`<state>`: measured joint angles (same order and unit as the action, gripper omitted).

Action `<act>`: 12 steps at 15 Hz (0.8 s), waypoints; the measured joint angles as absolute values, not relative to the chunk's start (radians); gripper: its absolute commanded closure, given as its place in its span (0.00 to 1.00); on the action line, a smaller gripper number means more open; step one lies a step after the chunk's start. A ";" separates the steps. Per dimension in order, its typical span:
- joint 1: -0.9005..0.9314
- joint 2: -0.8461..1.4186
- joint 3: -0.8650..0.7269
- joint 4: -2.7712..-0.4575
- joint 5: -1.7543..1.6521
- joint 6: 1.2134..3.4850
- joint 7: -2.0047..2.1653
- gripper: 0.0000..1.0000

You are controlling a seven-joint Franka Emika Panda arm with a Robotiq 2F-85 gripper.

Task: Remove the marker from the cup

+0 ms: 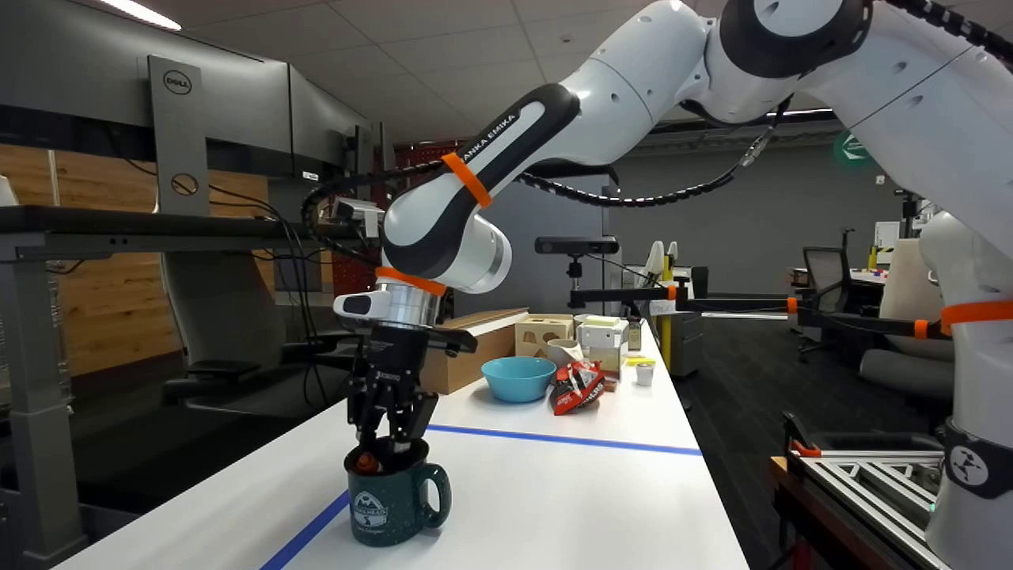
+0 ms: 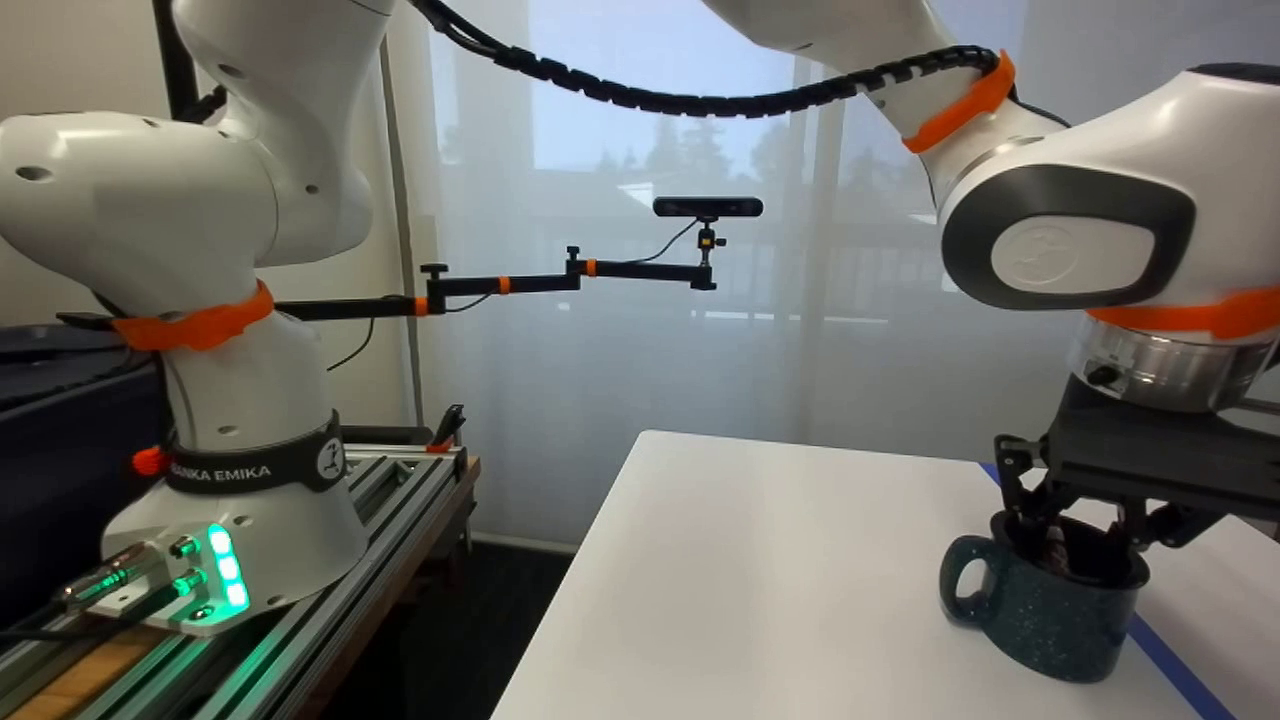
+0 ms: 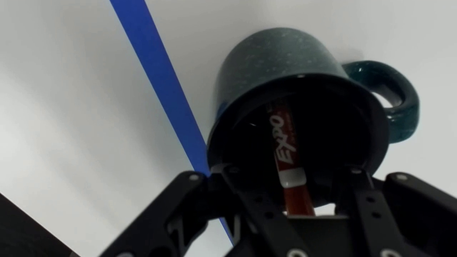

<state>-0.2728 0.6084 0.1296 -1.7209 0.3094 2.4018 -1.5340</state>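
Note:
The dark green-teal cup (image 1: 396,507) stands upright on the white table, with its handle to the side; it also shows in an exterior view (image 2: 1070,625) and in the wrist view (image 3: 278,53). The marker (image 3: 285,142) is dark red with a white band and EXPO lettering, and leans inside the cup. Its reddish end shows near the rim in both exterior views (image 1: 367,462) (image 2: 1055,548). My gripper (image 3: 292,172) points down at the cup's mouth, open, its fingers apart on either side of the marker with gaps. The marker's lower end is hidden in the dark cup.
Blue tape lines (image 1: 562,438) cross the white table (image 1: 570,499). Farther back stand a light-blue bowl (image 1: 518,378), a red bag (image 1: 578,388), a cardboard box (image 1: 463,364) and a wooden shape box (image 1: 544,336). A camera on a bar (image 1: 576,245) stands beyond.

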 measured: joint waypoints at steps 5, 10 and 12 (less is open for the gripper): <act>-0.278 0.626 0.141 -1.701 0.309 2.389 -1.536 0.99; -0.280 0.627 0.146 -1.699 0.309 2.389 -1.538 0.95; -0.280 0.627 0.149 -1.697 0.309 2.389 -1.538 0.95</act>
